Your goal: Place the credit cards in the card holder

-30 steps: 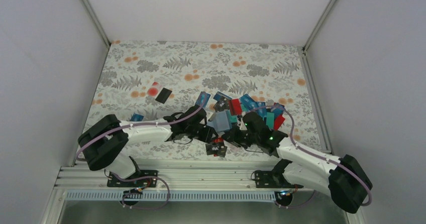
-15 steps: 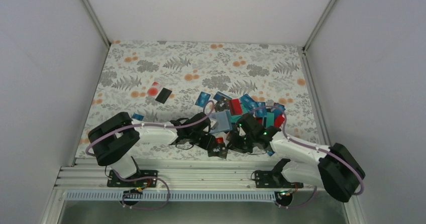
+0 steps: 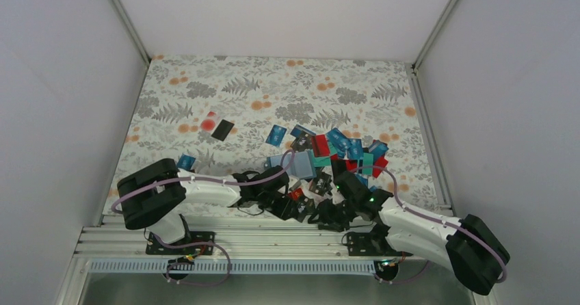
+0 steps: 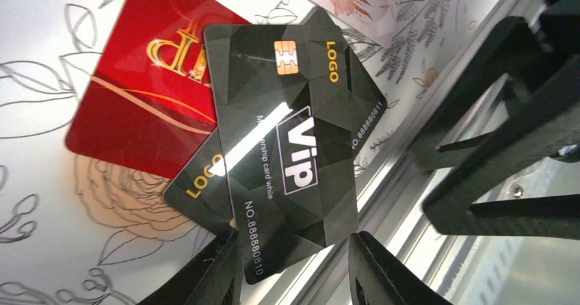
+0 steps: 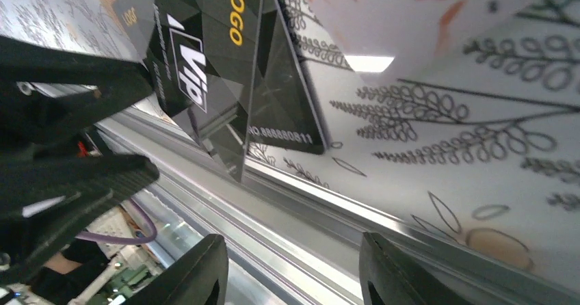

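A teal-blue, soft, square folding wallet (image 3: pixel 301 163) lies at the near-left side of a loose heap of small thin plastic cards (image 3: pixel 345 151) in blue, teal, red and black, right of the table's middle. A blue card (image 3: pixel 275 135) lies just beyond the heap's left end. A plain black card (image 3: pixel 222 130) and a red-and-white card (image 3: pixel 208 122) sit well off to the left. At the near edge a glossy black VIP card (image 4: pixel 287 148) is tilted up, its near end between the open fingers of the left gripper (image 4: pixel 294 267), over a second black card (image 4: pixel 198 185) and a red gold-lettered card (image 4: pixel 137 93).

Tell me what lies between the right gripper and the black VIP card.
Only bare metal rail separates right gripper from VIP card; right wrist view shows it.
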`<state>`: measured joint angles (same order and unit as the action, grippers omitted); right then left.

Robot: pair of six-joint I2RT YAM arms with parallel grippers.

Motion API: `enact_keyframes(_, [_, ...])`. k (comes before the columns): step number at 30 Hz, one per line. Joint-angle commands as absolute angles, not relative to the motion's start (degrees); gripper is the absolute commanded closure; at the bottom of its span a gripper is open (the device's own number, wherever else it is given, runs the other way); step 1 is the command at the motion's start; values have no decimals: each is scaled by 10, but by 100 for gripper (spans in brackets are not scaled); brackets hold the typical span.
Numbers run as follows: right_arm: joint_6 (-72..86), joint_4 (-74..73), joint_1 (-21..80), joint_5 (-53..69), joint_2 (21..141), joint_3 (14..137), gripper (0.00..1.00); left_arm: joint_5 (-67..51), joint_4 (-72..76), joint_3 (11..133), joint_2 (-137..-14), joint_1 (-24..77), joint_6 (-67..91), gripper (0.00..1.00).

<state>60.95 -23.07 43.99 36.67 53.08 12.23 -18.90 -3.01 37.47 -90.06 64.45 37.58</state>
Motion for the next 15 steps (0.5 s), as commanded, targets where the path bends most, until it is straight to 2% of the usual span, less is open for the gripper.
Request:
enact_keyframes(1, [669, -133, 447, 401, 549, 95, 48, -227, 4, 364, -913, 649, 395, 60])
enact_keyframes(7, [712, -35, 449, 404, 586, 68, 47, -238, 17, 379, -943, 649, 391, 60])
enact_keyframes(15, [754, 37, 451, 393, 609, 47, 52, -276, 55, 382, -956, 652, 396, 60])
